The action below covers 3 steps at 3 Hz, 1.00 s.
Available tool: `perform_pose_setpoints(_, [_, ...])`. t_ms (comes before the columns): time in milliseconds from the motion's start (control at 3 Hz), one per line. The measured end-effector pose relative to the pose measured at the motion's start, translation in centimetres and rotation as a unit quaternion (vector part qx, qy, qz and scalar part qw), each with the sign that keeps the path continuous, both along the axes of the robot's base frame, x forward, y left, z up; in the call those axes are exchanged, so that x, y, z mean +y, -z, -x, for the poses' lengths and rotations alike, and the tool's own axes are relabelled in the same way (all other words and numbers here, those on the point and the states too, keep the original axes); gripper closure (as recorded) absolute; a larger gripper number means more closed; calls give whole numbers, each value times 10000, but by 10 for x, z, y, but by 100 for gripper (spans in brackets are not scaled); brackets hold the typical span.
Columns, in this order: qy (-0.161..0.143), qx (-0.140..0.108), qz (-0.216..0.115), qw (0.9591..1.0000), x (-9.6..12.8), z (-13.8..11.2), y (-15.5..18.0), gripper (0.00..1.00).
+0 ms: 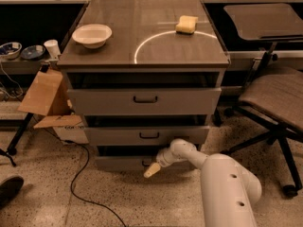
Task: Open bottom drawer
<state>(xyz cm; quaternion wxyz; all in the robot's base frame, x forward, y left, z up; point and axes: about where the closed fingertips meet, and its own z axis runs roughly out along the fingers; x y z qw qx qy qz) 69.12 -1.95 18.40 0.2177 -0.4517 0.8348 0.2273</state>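
Observation:
The bottom drawer (120, 163) is the lowest and shortest grey front of the cabinet, just above the floor, and it stands out a little from the frame. Its small black handle (147, 163) is partly covered by my arm. My gripper (152, 170) is at the front of this drawer, right by the handle, its pale tips pointing down and left towards the floor. My white arm (222, 183) reaches in from the lower right.
The middle drawer (147, 135) and top drawer (144, 100) also stand slightly out. A white bowl (92, 35) and a yellow sponge (186, 24) lie on the cabinet top. An office chair (277, 98) is at the right, a cardboard box (45, 94) and a black cable (80, 183) at the left.

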Motion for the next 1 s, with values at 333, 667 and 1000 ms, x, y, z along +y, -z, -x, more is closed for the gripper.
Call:
perform_pose_setpoints(333, [30,141,90,9999,-9,13,4,0])
perform_pose_setpoints(667, [30,143,91,9999,-9,13,1,0])
perform_pose_setpoints(1000, [38,288,162,9994,-20,29,6,0])
